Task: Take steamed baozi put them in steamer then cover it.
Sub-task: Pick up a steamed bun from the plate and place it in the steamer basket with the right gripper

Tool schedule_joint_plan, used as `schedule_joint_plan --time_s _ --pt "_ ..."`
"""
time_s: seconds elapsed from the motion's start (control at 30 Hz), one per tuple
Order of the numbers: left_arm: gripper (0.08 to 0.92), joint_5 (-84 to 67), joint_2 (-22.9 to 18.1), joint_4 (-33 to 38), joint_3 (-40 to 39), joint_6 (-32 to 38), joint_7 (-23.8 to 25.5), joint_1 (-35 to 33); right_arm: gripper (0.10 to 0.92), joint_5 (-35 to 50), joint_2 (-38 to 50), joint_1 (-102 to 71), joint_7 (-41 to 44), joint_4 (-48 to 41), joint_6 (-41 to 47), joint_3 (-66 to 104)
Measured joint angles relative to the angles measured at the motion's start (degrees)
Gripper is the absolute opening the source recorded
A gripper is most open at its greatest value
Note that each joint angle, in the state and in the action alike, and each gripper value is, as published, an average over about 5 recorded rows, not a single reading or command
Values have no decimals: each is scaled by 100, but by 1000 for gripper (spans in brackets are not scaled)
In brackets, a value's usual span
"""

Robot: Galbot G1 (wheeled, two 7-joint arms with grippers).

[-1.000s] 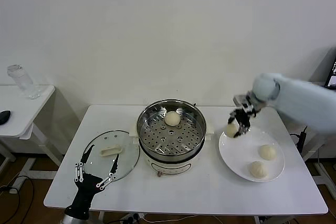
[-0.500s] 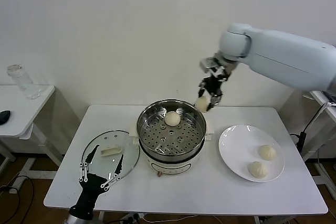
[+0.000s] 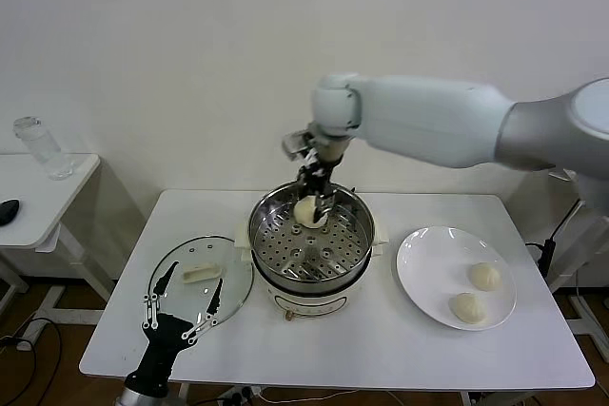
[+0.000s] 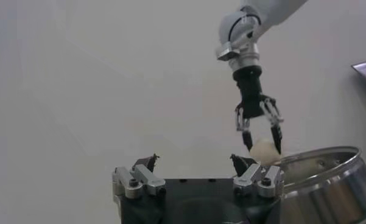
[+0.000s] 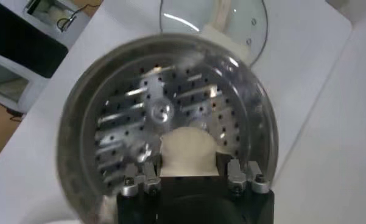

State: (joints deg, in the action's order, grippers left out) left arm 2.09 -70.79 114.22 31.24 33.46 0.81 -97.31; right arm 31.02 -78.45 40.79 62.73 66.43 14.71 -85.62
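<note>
My right gripper (image 3: 314, 199) hangs over the back of the steamer (image 3: 285, 268), shut on a cream-white baozi (image 5: 189, 149) pinched between its fingers. In the left wrist view that baozi (image 4: 263, 150) sits just above the steel rim (image 4: 329, 159). Whatever lies on the perforated floor right under it is hidden. Two more baozi (image 3: 485, 276) (image 3: 466, 307) lie on the white plate (image 3: 428, 273) to the right. The glass cover (image 3: 195, 294) rests flat on the table left of the steamer. My left gripper (image 3: 186, 284) stands open at the table's front left, over the cover's near edge, holding nothing.
The steamer sits on a white pot base (image 3: 306, 306) mid-table. A low side table (image 3: 38, 199) at the far left carries a clear jar (image 3: 43, 149) and a dark object (image 3: 5, 211). A wall rises right behind the table.
My right arm has swung left with the baozi, from above the plate, past the steamer's right side, to over the steamer's back. The left gripper has barely shifted.
</note>
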Motion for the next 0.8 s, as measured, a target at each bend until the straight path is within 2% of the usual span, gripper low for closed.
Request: schedule_joint_plan --time_s 0.47,0.6,0.8 --pt "823 3 -1 -10 57 52 -10 -16 627 26 -527 -447 -442 -202 181 -152" --pt "823 3 -8 -10 66 64 -12 -26 683 13 -594 -535 -525 -242 210 -174" --pt "823 -4 8 -2 127 87 -16 -55 810 -51 -526 -507 -571 -150 205 -115"
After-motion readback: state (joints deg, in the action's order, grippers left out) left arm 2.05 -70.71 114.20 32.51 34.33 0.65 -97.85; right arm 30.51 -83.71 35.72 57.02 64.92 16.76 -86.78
